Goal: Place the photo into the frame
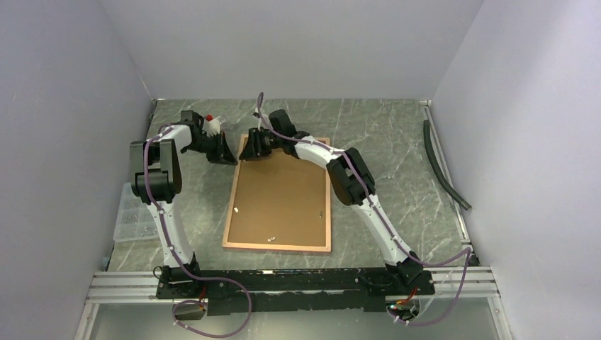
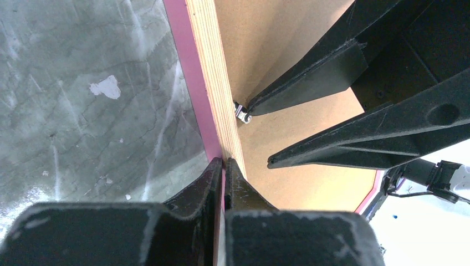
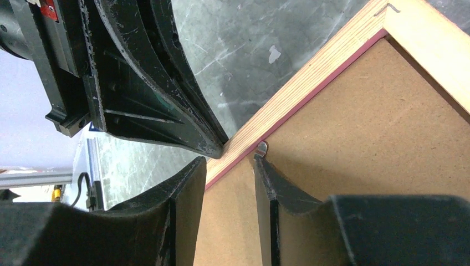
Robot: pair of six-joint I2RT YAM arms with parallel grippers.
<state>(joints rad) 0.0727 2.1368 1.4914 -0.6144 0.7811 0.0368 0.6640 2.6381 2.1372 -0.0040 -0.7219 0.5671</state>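
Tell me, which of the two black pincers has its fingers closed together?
The left pincer, tips together at the rim of the pink-edged wooden frame; the right pincer stands open.

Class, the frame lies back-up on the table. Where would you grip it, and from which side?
Probably by the raised wooden rim of the frame, from above, one finger outside, one over the recessed backing board. It lies flat, so only that narrow rim offers opposing faces.
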